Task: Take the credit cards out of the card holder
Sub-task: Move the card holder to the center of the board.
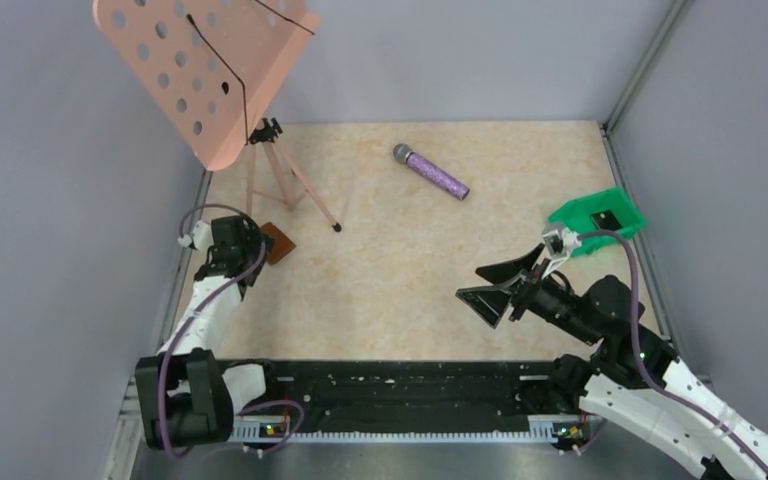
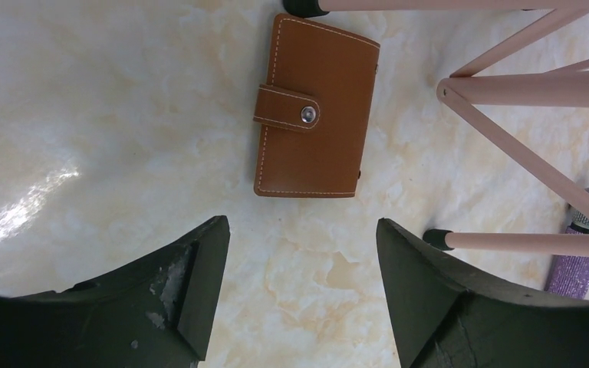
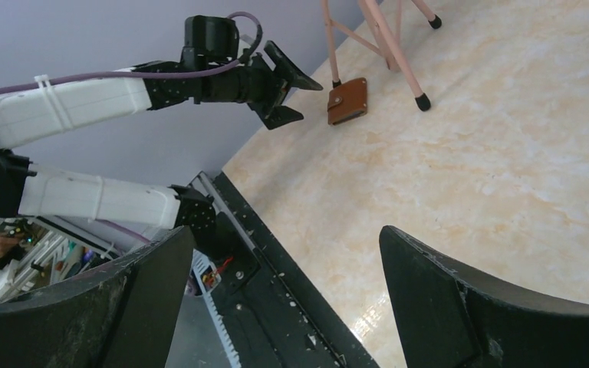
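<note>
The card holder point(image 2: 314, 107) is a brown leather wallet lying shut on the marble table, its snap strap fastened. It lies at the left, beside the foot of a pink stand, and it also shows in the top view point(image 1: 280, 243) and the right wrist view point(image 3: 348, 101). No credit cards show; the shut card holder hides them. My left gripper point(image 2: 301, 222) hovers just short of the card holder, open, with nothing between its fingers. My right gripper point(image 1: 470, 283) stands open and empty over the table's right half, pointing left.
A pink perforated music stand point(image 1: 205, 70) on a tripod point(image 2: 506, 84) stands right behind the card holder, one leg foot point(image 2: 437, 239) close to my left finger. A purple glitter microphone point(image 1: 430, 172) lies at the back. A green bin point(image 1: 572, 213) sits at the right edge.
</note>
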Tool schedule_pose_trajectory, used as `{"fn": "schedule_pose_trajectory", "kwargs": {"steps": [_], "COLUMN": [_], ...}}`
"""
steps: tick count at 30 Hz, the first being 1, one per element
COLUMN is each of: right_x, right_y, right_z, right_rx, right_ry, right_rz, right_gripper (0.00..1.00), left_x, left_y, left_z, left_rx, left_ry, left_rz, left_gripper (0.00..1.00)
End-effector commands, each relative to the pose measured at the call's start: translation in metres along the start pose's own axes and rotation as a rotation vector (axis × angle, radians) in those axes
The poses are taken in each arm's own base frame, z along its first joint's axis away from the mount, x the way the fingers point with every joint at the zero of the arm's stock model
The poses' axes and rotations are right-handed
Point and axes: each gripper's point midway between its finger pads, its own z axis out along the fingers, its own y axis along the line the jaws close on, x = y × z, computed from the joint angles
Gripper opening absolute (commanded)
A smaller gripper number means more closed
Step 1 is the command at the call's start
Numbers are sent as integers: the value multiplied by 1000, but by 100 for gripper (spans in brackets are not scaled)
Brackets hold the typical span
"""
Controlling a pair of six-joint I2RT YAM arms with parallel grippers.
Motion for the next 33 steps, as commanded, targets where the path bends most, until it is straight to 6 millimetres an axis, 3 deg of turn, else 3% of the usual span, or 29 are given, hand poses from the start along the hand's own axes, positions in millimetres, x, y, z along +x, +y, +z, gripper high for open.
{"fn": "schedule_pose_trajectory", "kwargs": {"steps": [1,5,12,33], "right_x": [-8,-13,-14,-23], "right_y": [9,10,9,7], "right_z": [-9,-15,-18,-19], "right_rx": [-46,-44,-44,-17], "right_ry": [-31,-49,-57,-91], "right_rz": [-65,-88,-93,-97], "right_gripper": [91,91,91,91], "left_x": [-3,9,11,31], "left_y": [-10,0,19,26], "left_z": [12,27,43,69], "left_rx": [81,78,28,37], "left_ry": [-26,23,29,123], "left_rz": [23,2,-16,-29], "left_gripper": [76,74,72,47]}}
